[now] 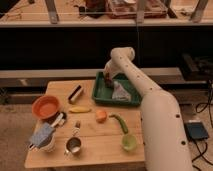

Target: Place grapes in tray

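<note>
The green tray [100,95] lies at the far right of the wooden table. A dark reddish bunch, the grapes [108,79], sits at the tray's far left corner, right under my gripper [109,73]. I cannot tell whether the gripper still holds the bunch or whether the bunch rests on the tray floor. My white arm [145,95] reaches in from the lower right, arches over the tray and bends down to that corner.
A crumpled white packet [120,91] lies in the tray. On the table are an orange fruit [101,115], a banana [79,109], a green pepper [120,123], a green cup [129,143], a metal cup [74,145], an orange bowl [46,106] and a dark brush [76,93].
</note>
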Robot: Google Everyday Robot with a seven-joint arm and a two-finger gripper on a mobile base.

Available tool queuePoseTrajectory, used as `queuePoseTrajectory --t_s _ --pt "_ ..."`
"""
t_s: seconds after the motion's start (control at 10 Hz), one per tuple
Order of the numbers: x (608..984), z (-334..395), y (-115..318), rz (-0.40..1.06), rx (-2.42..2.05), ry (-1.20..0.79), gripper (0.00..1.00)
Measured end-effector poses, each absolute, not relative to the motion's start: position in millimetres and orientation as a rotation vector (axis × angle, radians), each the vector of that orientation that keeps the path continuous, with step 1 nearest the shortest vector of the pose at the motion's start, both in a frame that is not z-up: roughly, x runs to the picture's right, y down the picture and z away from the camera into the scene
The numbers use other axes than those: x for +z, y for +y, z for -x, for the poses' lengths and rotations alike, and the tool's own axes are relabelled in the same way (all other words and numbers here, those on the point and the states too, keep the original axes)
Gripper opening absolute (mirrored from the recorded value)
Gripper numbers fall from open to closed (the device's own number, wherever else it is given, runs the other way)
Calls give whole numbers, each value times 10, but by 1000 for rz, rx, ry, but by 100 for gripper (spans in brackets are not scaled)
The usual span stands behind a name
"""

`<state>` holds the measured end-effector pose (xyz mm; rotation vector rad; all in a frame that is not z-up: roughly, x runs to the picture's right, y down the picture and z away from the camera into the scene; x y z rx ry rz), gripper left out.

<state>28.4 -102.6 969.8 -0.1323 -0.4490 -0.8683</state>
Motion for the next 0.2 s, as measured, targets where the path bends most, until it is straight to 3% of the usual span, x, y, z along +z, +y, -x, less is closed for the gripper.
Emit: queuePoseTrajectory --t_s 0.2 --pt "9641 -309 -995 132 -844 -490 80"
